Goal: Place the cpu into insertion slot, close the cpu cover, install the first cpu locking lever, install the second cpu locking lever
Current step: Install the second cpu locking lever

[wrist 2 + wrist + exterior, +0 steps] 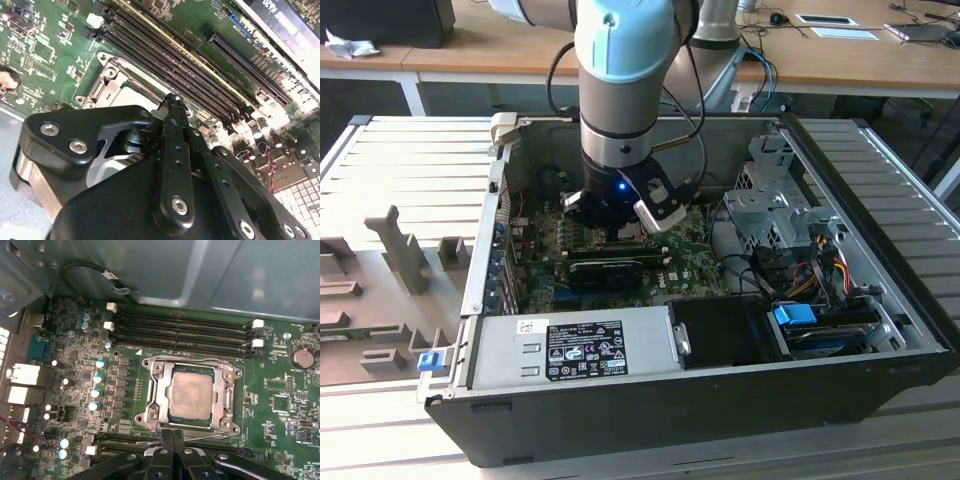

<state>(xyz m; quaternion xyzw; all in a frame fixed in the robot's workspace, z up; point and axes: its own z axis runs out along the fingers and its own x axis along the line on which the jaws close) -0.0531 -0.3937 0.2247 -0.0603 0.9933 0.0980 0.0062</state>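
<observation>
The closed hand (172, 436), gripping nothing, hovers beside the cover (192, 391) lying over the chip (190, 396); a skewed push could scrape the board (272, 405).

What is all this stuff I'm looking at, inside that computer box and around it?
Computer case: one, black, lying open on a slatted grey table.
Circuit board: one, green, on the floor of the case.
Cpu: one, silvery grey, sitting in the insertion slot.
Cpu cover: one, silvery frame, down around the cpu.
Memory slots: several, long and black, on both sides of the insertion slot.
Power supply: one, grey box with a label, along the near wall of the case.
Drive cage: one, bare metal, at the exterior view's right.
Desks: wooden, behind.
Arm: one, grey and pale blue, reaching into the case.
Gripper: one, black, fingertips together at the slot's edge.
</observation>
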